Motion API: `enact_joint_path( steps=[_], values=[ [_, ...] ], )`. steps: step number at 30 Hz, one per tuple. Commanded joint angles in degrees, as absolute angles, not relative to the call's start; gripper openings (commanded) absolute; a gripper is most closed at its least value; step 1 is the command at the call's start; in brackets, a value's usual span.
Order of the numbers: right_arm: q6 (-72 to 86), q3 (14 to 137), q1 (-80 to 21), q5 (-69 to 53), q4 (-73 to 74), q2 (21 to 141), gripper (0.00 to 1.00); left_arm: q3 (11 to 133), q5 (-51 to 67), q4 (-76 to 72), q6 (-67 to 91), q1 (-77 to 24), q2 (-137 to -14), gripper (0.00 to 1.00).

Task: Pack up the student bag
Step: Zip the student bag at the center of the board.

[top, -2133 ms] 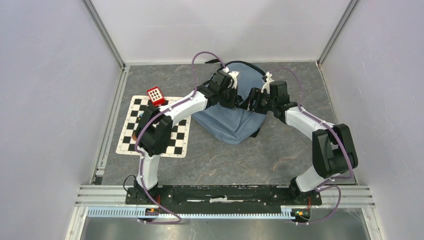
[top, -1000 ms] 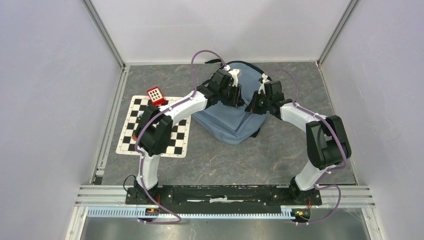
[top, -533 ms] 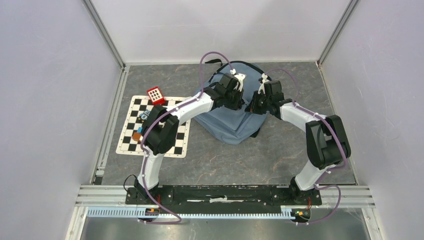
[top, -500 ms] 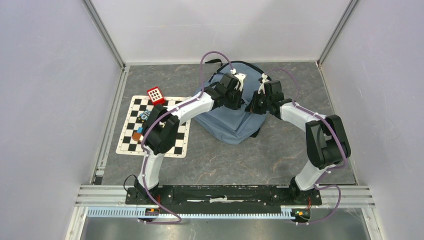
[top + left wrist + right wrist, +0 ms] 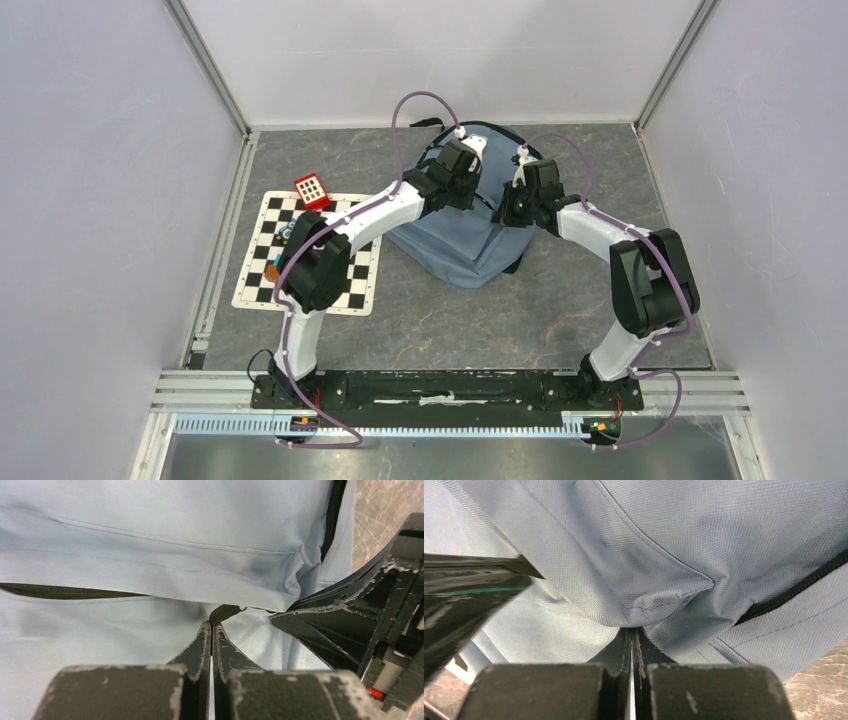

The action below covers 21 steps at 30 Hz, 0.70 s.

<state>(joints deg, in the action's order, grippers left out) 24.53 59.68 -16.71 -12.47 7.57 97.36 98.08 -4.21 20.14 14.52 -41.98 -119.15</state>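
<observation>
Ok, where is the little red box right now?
Top view: the red box sits at the far edge of the checkered mat, on the left side, a little left of the blue backpack.

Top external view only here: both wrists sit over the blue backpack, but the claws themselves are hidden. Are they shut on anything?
Observer: Right claw is shut, with a puckered fold of backpack fabric pinched at its tips.
Operator: And the left?
Observer: Left claw is shut too; a dark webbing tab sits right at its tips, whether pinched I cannot tell.
</observation>
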Motion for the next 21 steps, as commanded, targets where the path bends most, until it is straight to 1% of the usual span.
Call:
enact_joint_path(
  steps=[1, 11, 21],
  values=[
    [19.92, 61.54, -15.66, -2.97, 9.46, 98.24, 0.0, 98.31, -10.2, 20.58, 13.98, -39.73, -113.25, 0.02],
    [18.41, 61.6, -15.64, -0.39, 10.53, 98.64, 0.0, 95.83, -11.92, 21.66, 16.2, -34.01, -111.53, 0.02],
    [17.11, 61.51, -15.64, 2.48, 10.91, 98.35, 0.0, 94.75, -11.14, 20.3, 16.63, -27.78, -111.25, 0.02]
  ],
)
